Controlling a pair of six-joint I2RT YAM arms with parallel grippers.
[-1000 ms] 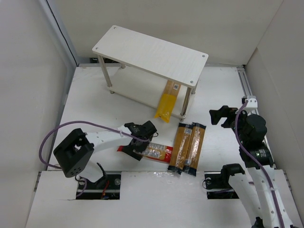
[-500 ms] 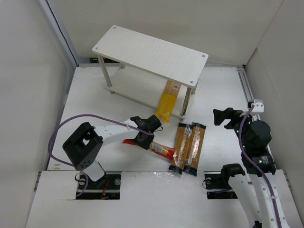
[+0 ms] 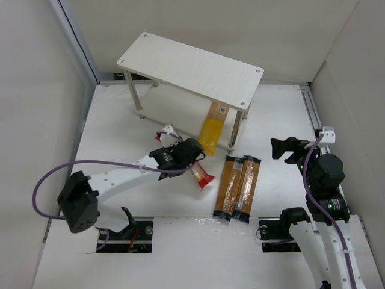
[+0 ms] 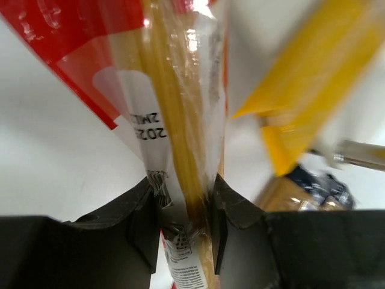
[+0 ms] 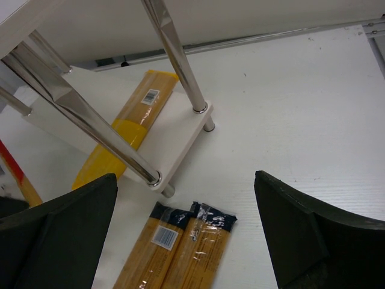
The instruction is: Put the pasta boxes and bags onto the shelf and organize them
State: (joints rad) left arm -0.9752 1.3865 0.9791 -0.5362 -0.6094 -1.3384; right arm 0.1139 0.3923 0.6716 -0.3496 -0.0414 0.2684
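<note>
A white table (image 3: 120,132) is seen from above, with a two-tier shelf (image 3: 192,67) of pale boards and thin metal legs set towards its far side. A red-and-orange package (image 3: 203,177) of spaghetti is gripped by the left gripper (image 3: 180,155), whose fingers (image 4: 139,224) are closed narrowly on it partway along its length. The package is held tilted over the table in front of the shelf. One end is pointed towards the shelf and the red end is angled down and to the right. Whether that lower end is touching the table cannot be told. In the left wrist view, golden strands are seen through the package's clear window, pinched between the two dark fingers. A yellow bag (image 3: 212,127) is laid on the shelf's lower board beside the right front leg, with its near end projecting past the board's edge, just beside the held package. Two clear bags of spaghetti (image 3: 239,186) with dark ends are laid flat on the table side by side and touching, to the right of the held package and on the near side of the shelf. The right gripper (image 3: 283,146) is raised at the right of the table, well apart from every package. Its jaws are spread wide and nothing is held between them.
</note>
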